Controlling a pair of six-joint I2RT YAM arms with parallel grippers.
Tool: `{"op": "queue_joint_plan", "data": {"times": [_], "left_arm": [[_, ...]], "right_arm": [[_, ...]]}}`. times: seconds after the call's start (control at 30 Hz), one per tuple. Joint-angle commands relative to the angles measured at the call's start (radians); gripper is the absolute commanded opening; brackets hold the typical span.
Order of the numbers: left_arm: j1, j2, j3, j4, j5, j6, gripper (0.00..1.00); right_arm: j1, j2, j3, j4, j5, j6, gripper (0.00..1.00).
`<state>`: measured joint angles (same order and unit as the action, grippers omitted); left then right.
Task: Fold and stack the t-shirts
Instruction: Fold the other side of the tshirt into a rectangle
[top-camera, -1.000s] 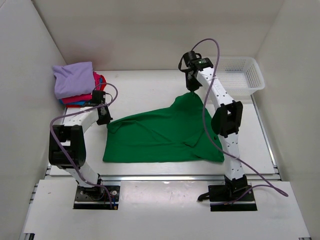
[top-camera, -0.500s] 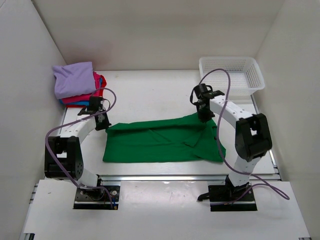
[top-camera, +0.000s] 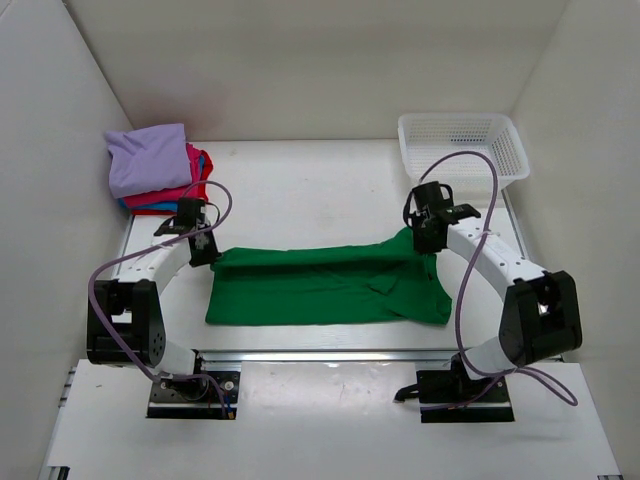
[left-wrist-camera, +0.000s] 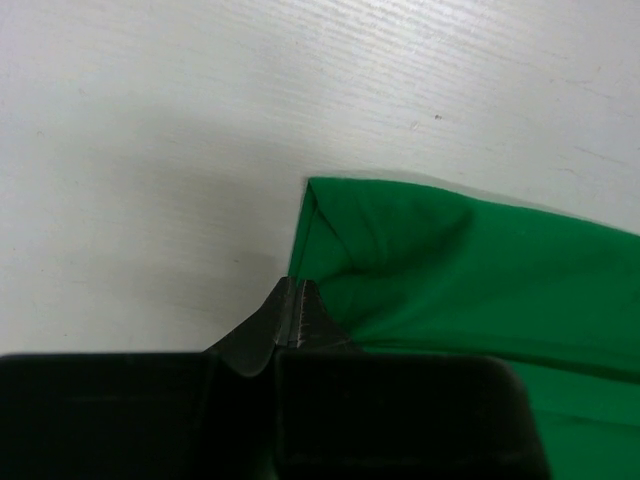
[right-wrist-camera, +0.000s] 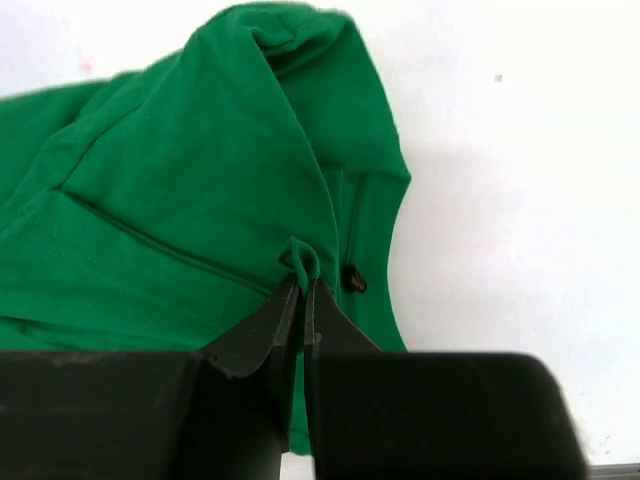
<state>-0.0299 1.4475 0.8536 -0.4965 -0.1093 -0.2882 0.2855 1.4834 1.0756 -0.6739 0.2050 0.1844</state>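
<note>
shirt (top-camera: 325, 285): green, lying on the near-middle of the worktop (top-camera: 300, 185), long from left to right, its far part doubled over into a band, with some creases towards the right end.
left hand (top-camera: 205, 252): clenched on the shirt's far-left corner, low over the worktop; its wrist view showed the fingertips pinching the folded edge.
right hand (top-camera: 425, 238): clenched on a small pucker of cloth at the shirt's far-right corner, also low; a dark tag showed just beside the fingertips.
stack (top-camera: 150, 165): folded shirts in the far-left corner, lavender on top, pink-red and blue under it, well apart from the green one.
basket (top-camera: 465, 150): white mesh, far right, touching no cloth.
step: likely the first lengthwise fold, with both held corners being brought towards the near edge.
progress: judged early for this shirt; it was not yet compact or stacked.
next move: it called for laying both corners down level, so the band's edge ran straight, then letting go together, smoothing the right-end creases, and folding across before a lift to the stack.
</note>
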Motion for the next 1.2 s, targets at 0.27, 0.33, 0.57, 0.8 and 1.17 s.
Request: {"op": "queue_joint_plan", "data": {"times": [0.27, 0.33, 0.57, 0.8, 1.17], "left_arm": [[-0.024, -0.048, -0.024, -0.08, 0.014, 0.003, 0.0], [-0.025, -0.049, -0.028, -0.089, 0.017, 0.001, 0.0], [-0.027, -0.067, -0.042, -0.137, 0.011, 0.014, 0.0], [-0.038, -0.068, -0.048, -0.154, 0.002, 0.014, 0.0], [-0.045, -0.098, -0.036, -0.149, -0.131, 0.057, 0.0]], "right_arm": [[0.047, -0.115, -0.14, 0.01, -0.024, 0.065, 0.0], [0.063, -0.12, -0.157, 0.005, -0.024, 0.078, 0.0], [0.061, -0.116, -0.206, -0.049, -0.007, 0.115, 0.0], [0.06, -0.12, -0.241, -0.046, -0.035, 0.132, 0.0], [0.047, -0.097, -0.276, -0.035, -0.018, 0.124, 0.04]]}}
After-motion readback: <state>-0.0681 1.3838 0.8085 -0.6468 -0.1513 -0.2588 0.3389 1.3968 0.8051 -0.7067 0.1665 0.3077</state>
